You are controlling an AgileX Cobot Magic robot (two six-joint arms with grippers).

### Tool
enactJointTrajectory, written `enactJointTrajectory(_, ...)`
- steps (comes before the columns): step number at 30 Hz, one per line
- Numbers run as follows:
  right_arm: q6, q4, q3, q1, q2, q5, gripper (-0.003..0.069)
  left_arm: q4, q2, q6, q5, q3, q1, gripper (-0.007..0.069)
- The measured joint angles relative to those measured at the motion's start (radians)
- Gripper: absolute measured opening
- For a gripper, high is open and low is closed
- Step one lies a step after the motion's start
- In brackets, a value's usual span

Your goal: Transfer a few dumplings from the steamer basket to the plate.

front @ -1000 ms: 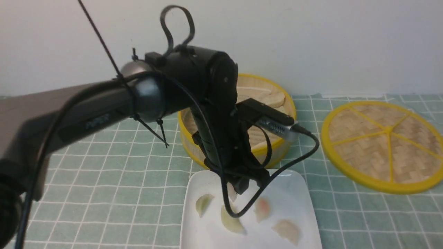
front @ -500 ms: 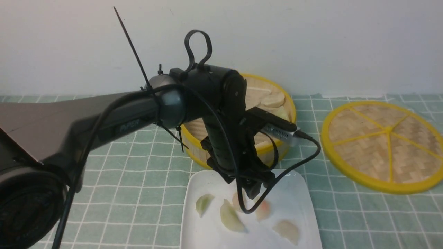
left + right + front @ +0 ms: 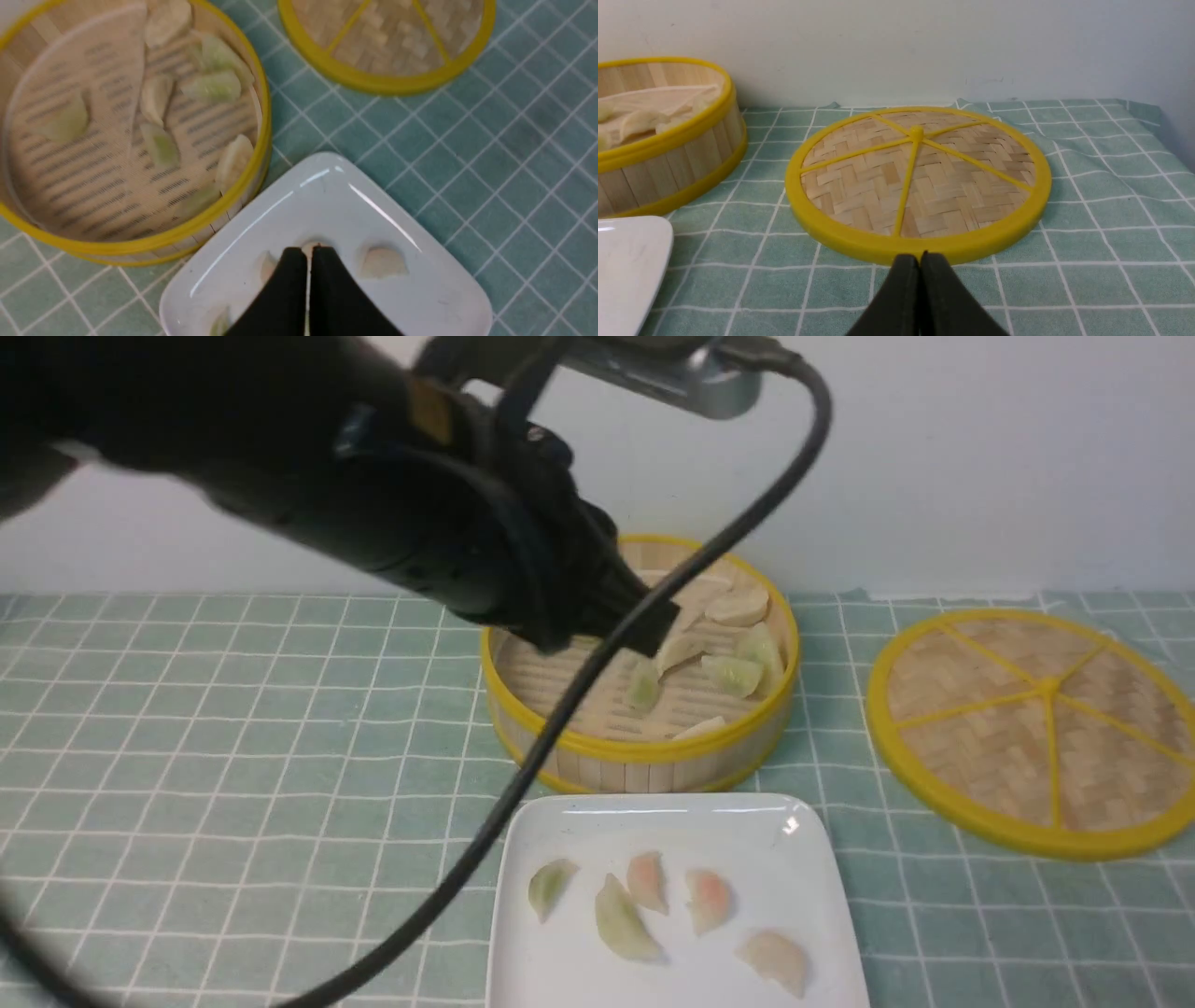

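Observation:
The steamer basket [image 3: 560, 747] stands at the back centre with several dumplings [image 3: 733, 674] on its slatted floor. The white plate [image 3: 803, 859] lies in front of it and bears several dumplings: two green [image 3: 549, 885], two pink [image 3: 708, 899] and one whitish [image 3: 773, 959]. My left gripper [image 3: 653, 616] is raised high above the plate, blurred, shut and empty. In the left wrist view its tips [image 3: 306, 249] hang over the plate [image 3: 327, 196], with a dumpling [image 3: 383, 263] beside them and the basket [image 3: 261, 116] beyond. My right gripper [image 3: 920, 255] is shut and empty, low over the cloth.
The flat woven lid with yellow spokes [image 3: 1036, 728] lies on the green checked cloth at the right, just ahead of my right gripper [image 3: 920, 186]. A black cable [image 3: 560, 709] hangs from the left arm across the basket and past the plate. A white wall closes the back.
My left arm has lifted up and away from the plate, toward the camera. A pink dumpling now lies where the gripper was. The basket's inside has come into view.

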Motion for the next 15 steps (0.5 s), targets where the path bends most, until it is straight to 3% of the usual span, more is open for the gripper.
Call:
enactJointTrajectory(5, 0.0, 0.0, 0.0, 0.0, 0.0, 0.0, -0.0014, 0.0, -0.165, 0.0, -0.059, 0.151, 0.0, -0.0006)
enactJointTrajectory(15, 0.0, 0.0, 0.0, 0.0, 0.0, 0.0, -0.0014, 0.098, -0.43, -0.032, -0.026, 0.174, 0.0, -0.0006)
